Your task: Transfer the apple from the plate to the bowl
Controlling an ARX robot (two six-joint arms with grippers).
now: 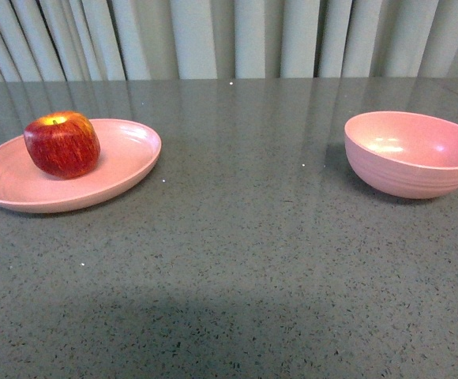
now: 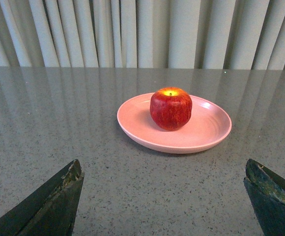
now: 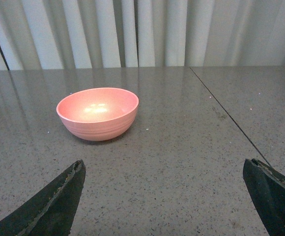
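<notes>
Red apple (image 2: 170,108) on the plate (image 2: 209,129) lies ahead of my left gripper (image 2: 162,166), spread wide and well apart from it; right gripper (image 3: 163,167) spread too.

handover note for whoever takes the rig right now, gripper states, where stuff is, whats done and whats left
Left gripper: open, jaws wide apart, empty, facing the plate from a distance.
Right gripper: open, jaws wide apart, empty, facing the bowl from a distance.
Apple: upright on the plate, stem hollow up, on the left side of the table.
Bowl: on the right side of the table, empty, well apart from the plate.
Done: nothing yet; the apple is untouched.
Left: grasp the apple, most likely with the left arm, carry it across, release it in the bowl.
</notes>
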